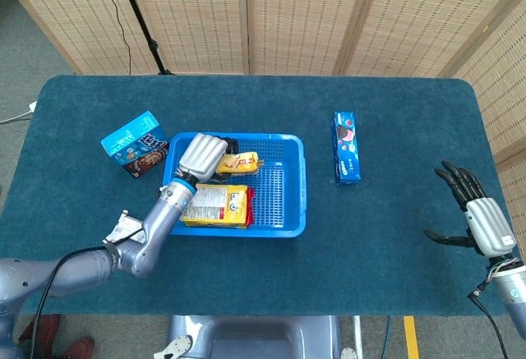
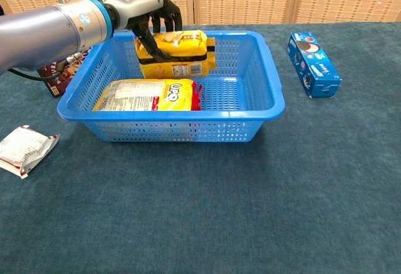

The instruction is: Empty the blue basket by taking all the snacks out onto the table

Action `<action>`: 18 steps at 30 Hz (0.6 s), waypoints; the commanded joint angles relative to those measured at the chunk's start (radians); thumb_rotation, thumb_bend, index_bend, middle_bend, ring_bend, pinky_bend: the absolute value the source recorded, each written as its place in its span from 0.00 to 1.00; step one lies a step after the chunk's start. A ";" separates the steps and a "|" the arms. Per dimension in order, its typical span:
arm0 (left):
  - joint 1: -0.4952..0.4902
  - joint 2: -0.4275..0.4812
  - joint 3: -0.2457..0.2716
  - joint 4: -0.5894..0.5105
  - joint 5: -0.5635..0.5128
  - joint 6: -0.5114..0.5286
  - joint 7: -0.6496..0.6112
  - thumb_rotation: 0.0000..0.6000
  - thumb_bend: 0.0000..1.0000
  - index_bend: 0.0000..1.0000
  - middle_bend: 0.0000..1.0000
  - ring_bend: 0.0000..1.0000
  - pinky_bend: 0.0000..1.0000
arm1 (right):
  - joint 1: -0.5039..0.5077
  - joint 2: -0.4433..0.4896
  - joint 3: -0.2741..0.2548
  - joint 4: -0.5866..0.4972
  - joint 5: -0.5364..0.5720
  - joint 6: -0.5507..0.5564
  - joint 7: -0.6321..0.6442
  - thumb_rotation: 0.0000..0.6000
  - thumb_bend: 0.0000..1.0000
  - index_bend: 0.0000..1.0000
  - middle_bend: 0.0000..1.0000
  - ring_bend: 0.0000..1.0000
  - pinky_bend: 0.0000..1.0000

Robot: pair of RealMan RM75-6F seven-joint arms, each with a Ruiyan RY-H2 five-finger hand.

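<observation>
Nearest in the chest view, a small wrapper point(image 2: 25, 149) is seen lying on the bench point(image 2: 250, 211), just to the left of the basket point(image 2: 263, 108). Inside the basket, a flat yellow bag point(image 2: 147, 94) is left on the floor, still to be taken out. Above it, a yellow pack point(image 2: 178, 54) is held clear of the basket floor by the left hand point(image 2: 147, 10), fingers point(image 2: 170, 18) clamped over its top edge. The pack is judged light and soft, a crinkly film likely to slip, so a grip across its width is best. Beyond, a cookie box point(image 1: 134, 143) and a blue carton point(image 2: 313, 63) are set out on the bench. The right hand point(image 1: 481, 219) is held well apart, fingers spread, holding nothing.
</observation>
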 commanded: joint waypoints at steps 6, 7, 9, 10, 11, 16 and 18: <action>0.064 0.135 -0.014 -0.187 0.085 0.091 -0.008 1.00 0.34 0.64 0.53 0.51 0.56 | -0.003 0.006 -0.001 -0.008 -0.003 0.008 0.006 1.00 0.00 0.00 0.00 0.00 0.00; 0.071 0.148 -0.011 -0.205 0.098 0.100 -0.009 1.00 0.34 0.64 0.53 0.51 0.56 | -0.004 0.007 -0.001 -0.009 -0.003 0.010 0.008 1.00 0.00 0.00 0.00 0.00 0.00; 0.087 0.172 -0.004 -0.237 0.117 0.114 -0.013 1.00 0.35 0.64 0.53 0.51 0.56 | -0.005 0.009 -0.001 -0.011 -0.005 0.014 0.011 1.00 0.00 0.00 0.00 0.00 0.00; 0.098 0.189 0.000 -0.258 0.127 0.122 -0.019 1.00 0.35 0.64 0.53 0.51 0.56 | -0.006 0.010 -0.001 -0.012 -0.006 0.016 0.011 1.00 0.00 0.00 0.00 0.00 0.00; 0.110 0.208 0.005 -0.279 0.140 0.130 -0.025 1.00 0.34 0.64 0.53 0.51 0.56 | -0.007 0.011 -0.001 -0.013 -0.007 0.018 0.012 1.00 0.00 0.00 0.00 0.00 0.00; 0.233 0.366 0.086 -0.414 0.280 0.214 -0.107 1.00 0.34 0.64 0.53 0.51 0.56 | -0.010 0.016 -0.004 -0.025 -0.016 0.031 0.014 1.00 0.00 0.00 0.00 0.00 0.00; 0.281 0.425 0.128 -0.438 0.341 0.239 -0.151 1.00 0.34 0.64 0.53 0.51 0.56 | -0.012 0.019 -0.004 -0.030 -0.018 0.036 0.014 1.00 0.00 0.00 0.00 0.00 0.00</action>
